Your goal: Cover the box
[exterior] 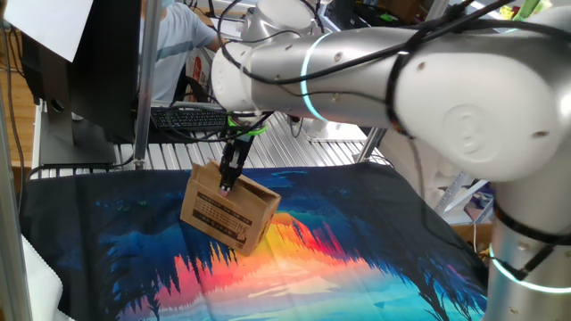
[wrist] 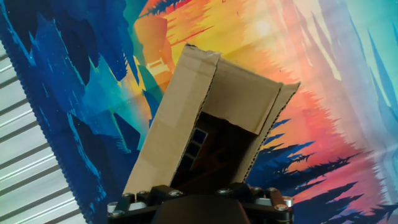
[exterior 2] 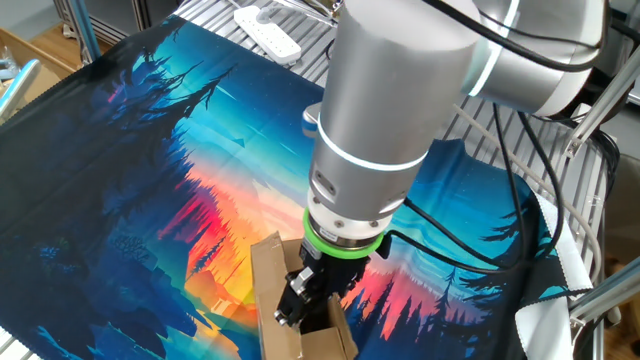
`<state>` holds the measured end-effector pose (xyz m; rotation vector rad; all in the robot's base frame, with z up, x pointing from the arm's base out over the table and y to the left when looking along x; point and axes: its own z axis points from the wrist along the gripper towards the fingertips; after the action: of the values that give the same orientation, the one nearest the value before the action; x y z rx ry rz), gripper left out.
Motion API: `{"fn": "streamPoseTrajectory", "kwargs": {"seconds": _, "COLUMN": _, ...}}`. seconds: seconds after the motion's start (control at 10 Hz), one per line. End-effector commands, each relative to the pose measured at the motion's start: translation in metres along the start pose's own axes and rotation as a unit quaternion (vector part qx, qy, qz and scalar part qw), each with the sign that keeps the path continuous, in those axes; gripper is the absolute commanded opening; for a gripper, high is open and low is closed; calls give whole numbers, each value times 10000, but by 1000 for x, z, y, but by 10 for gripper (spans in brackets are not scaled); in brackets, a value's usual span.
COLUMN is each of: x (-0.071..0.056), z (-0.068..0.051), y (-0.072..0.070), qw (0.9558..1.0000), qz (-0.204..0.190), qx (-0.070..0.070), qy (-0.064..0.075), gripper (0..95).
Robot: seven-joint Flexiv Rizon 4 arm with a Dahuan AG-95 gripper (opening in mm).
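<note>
The box [exterior: 223,214] is brown corrugated cardboard with black print on its long side, and it sits on the colourful cloth. My gripper [exterior: 227,185] points down with its fingers wide apart, and its tip is on the box's top at the near flap. In the other fixed view the gripper [exterior 2: 292,312] stands over the box [exterior 2: 268,275] at the bottom edge, and one flap sticks up. In the hand view the box [wrist: 180,118] has one long flap folded over and a dark opening still showing. My fingertips are out of sight there.
The printed cloth [exterior: 357,250] covers a metal wire table [exterior: 161,156]. A black keyboard [exterior: 187,116] and a person [exterior: 174,45] are behind it. A white power strip [exterior 2: 265,28] lies at the far edge. My large arm [exterior 2: 390,120] hangs over the cloth.
</note>
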<state>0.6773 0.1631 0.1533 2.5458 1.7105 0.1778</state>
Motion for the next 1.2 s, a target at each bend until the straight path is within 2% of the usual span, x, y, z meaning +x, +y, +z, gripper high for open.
{"fn": "streamPoseTrajectory", "kwargs": {"seconds": 0.1, "x": 2, "z": 2, "y": 4, "qw": 9999, "qz": -141, "qx": 67, "qy": -34, "gripper": 760}}
{"fn": "streamPoseTrajectory", "kwargs": {"seconds": 0.4, "x": 0, "z": -5, "y": 3, "qw": 9997, "qz": -174, "qx": 166, "qy": -18, "gripper": 760}}
{"fn": "streamPoseTrajectory", "kwargs": {"seconds": 0.9, "x": 0, "z": -5, "y": 3, "qw": 9994, "qz": -264, "qx": 218, "qy": -5, "gripper": 760}}
{"fn": "streamPoseTrajectory", "kwargs": {"seconds": 1.2, "x": 0, "z": -5, "y": 3, "qw": 9985, "qz": -351, "qx": 418, "qy": 11, "gripper": 760}}
